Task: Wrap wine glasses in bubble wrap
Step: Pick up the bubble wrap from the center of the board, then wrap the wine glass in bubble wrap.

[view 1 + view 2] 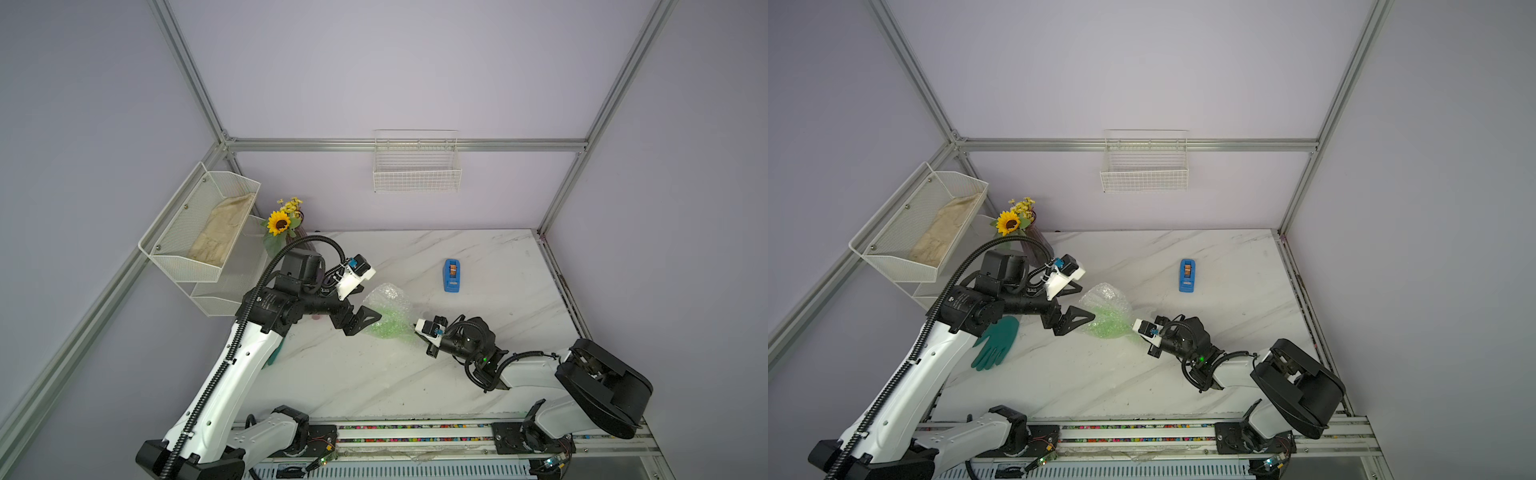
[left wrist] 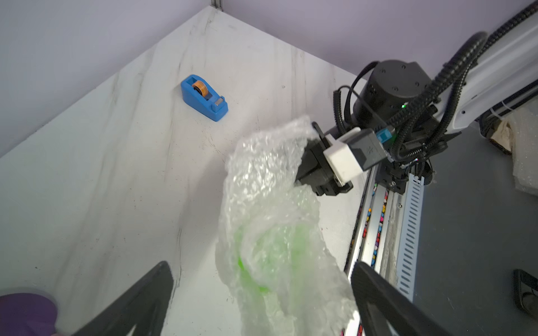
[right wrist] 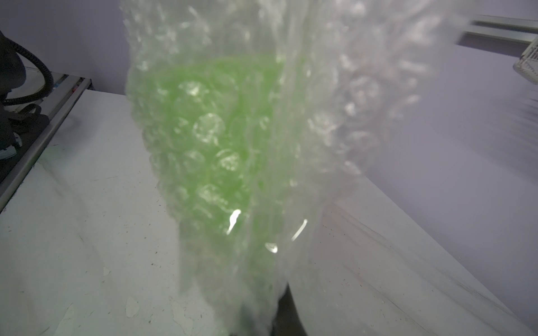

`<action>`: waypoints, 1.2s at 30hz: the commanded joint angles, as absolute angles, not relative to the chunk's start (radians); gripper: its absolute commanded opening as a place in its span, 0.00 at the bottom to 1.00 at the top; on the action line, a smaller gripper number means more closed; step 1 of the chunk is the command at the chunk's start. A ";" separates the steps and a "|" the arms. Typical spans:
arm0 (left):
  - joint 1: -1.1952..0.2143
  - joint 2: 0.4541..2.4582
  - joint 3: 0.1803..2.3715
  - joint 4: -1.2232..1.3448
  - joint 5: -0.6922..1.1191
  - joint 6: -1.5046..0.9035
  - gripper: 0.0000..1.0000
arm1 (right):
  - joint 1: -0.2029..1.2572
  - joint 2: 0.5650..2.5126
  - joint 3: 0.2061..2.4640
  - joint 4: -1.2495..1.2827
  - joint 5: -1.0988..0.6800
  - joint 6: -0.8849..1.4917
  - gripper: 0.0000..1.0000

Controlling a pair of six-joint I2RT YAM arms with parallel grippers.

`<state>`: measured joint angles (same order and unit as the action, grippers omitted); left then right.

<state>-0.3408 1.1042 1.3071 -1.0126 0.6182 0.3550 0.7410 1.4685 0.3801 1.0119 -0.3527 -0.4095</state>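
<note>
Wrapping stage, goblet enclosed but unsecured. The lime-green goblet (image 1: 388,328) shows only as a green blur through the bubble wrap (image 1: 386,307), which is bunched round it into a loose bundle over the middle of the marble worktop (image 1: 478,249), between the two arms. The right claw (image 1: 415,328) is pressed together on a gathered end of the film. In the left wrist view its black fingers (image 2: 308,163) vanish into the crumpled wrap, and the bundle's long axis runs from that pinch towards the left claw (image 2: 260,264). Whether the bundle's free end rests on the worktop or hangs clear cannot be told. The left claw is spread wide and holds nothing. Its open mouth faces the bundle from the side opposite the right claw, and the green bowl lies roughly in line with the gap. One finger (image 1: 368,316) overlaps the film's edge in both top views, though contact cannot be confirmed. The other finger (image 1: 1071,289) stands apart from the film. The right arm thus carries the bundle, and the left is the free one, just beside it. Judged from this arrangement, the coming move depends on the left claw closing across the bundle's short axis, on loose film rather than empty air. A blue tape dispenser (image 1: 451,275) stands well apart, farther back on the worktop. A teal glove (image 1: 995,343) lies beneath the left arm.
</note>
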 commanded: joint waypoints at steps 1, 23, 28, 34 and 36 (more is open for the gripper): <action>-0.342 1.060 1.267 -1.018 0.597 0.399 0.96 | 0.729 1.462 0.370 1.102 -0.402 -0.375 0.00; -0.519 1.324 1.363 -1.058 0.520 0.439 0.00 | 0.728 1.746 0.439 1.350 -0.531 -0.157 0.00; -0.564 1.403 1.372 -1.072 0.412 0.429 0.00 | 0.730 1.792 0.429 1.404 -0.534 -0.134 0.00; -0.609 1.549 1.394 -1.099 0.292 0.412 0.00 | 0.730 1.830 0.419 1.451 -0.528 -0.111 0.00; -0.616 1.588 1.397 -1.102 0.257 0.408 0.00 | 0.729 1.842 0.413 1.475 -0.527 -0.097 0.00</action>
